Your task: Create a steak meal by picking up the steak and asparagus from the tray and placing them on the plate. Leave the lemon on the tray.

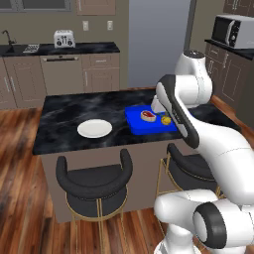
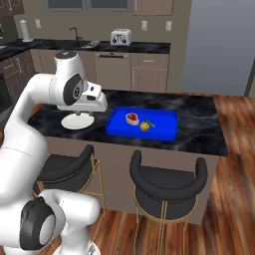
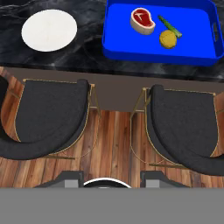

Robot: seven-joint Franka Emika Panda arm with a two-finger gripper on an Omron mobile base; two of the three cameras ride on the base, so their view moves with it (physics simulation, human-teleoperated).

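Up on the dark island counter (image 1: 69, 111) everything waits untouched — steak (image 3: 142, 20), asparagus (image 3: 169, 26) and lemon (image 3: 168, 39) all on the blue tray (image 3: 131, 48), and the white plate (image 3: 49, 30) sits bare on the counter to the tray's left, well apart from it.

From the hand view, the gripper (image 3: 105, 177) looks down over two black stools (image 3: 41, 118) on the near side of the island, its finger tips just peeking up at the bottom edge. They stand a little apart with nothing between them — not wide, not closed.

What matters for the reach: the steak lies ahead of the fingers and somewhat to the right, across the counter edge on the tray's left half. So the hand has to travel forward over the stools and out above the tray before it drops. The asparagus lies just right of the steak, its long axis running on a slant, near end almost touching the lemon. That's tight company — a sloppy grab there could nudge the fruit that must stay put.

My read: nothing placed, task at its very start, steak the likelier first pick since it sits clear on its left side.
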